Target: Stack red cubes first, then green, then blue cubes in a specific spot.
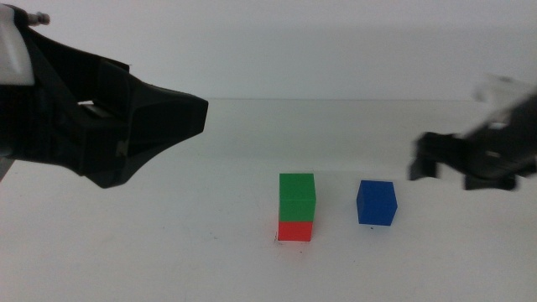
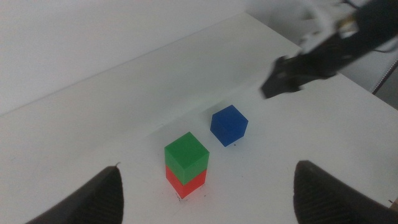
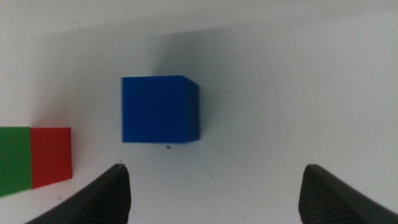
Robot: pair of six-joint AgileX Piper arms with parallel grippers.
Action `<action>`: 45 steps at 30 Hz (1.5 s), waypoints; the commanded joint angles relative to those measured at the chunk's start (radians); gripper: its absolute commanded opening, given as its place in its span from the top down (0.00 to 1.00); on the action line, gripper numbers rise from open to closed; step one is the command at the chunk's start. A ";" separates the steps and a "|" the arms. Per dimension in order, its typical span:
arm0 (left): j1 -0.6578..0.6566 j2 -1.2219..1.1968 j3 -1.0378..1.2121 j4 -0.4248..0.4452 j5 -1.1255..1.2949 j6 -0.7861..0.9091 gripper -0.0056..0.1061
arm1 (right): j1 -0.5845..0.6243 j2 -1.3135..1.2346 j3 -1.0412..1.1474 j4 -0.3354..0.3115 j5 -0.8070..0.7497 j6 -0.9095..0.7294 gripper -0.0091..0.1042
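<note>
The green cube [image 1: 297,187] sits squarely on the red cube [image 1: 294,230] near the table's middle, and the stack covers the specific spot. The blue cube [image 1: 376,203] stands alone on the table just right of the stack, a small gap between them. My left gripper [image 1: 191,116] hovers up and to the left of the stack, open and holding nothing. My right gripper [image 1: 422,164], blurred, hangs a little above and to the right of the blue cube. Its wrist view shows the blue cube [image 3: 160,109] ahead of its open, empty jaws.
The white tabletop [image 1: 168,252] carries only the three cubes. A tiny dark tick mark [image 3: 168,147] lies at the blue cube's foot. The table's far edge [image 1: 336,101] runs behind the cubes, and its right corner shows in the left wrist view.
</note>
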 commanded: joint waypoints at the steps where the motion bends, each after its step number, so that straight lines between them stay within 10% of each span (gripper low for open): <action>1: -0.001 -0.003 0.002 0.000 -0.016 0.003 0.11 | 0.087 0.085 -0.088 -0.135 0.059 0.142 0.10; 16: -0.001 -0.003 0.002 0.000 -0.017 0.003 0.11 | 0.185 0.479 -0.304 -0.188 0.054 0.243 0.14; 25: -0.001 -0.003 0.002 0.000 -0.017 0.003 0.11 | 0.187 0.393 -0.327 -0.198 0.125 0.261 0.93; 45: -0.001 -0.003 0.002 0.000 -0.025 0.003 0.11 | 0.533 0.410 -0.711 -0.267 0.460 0.498 0.89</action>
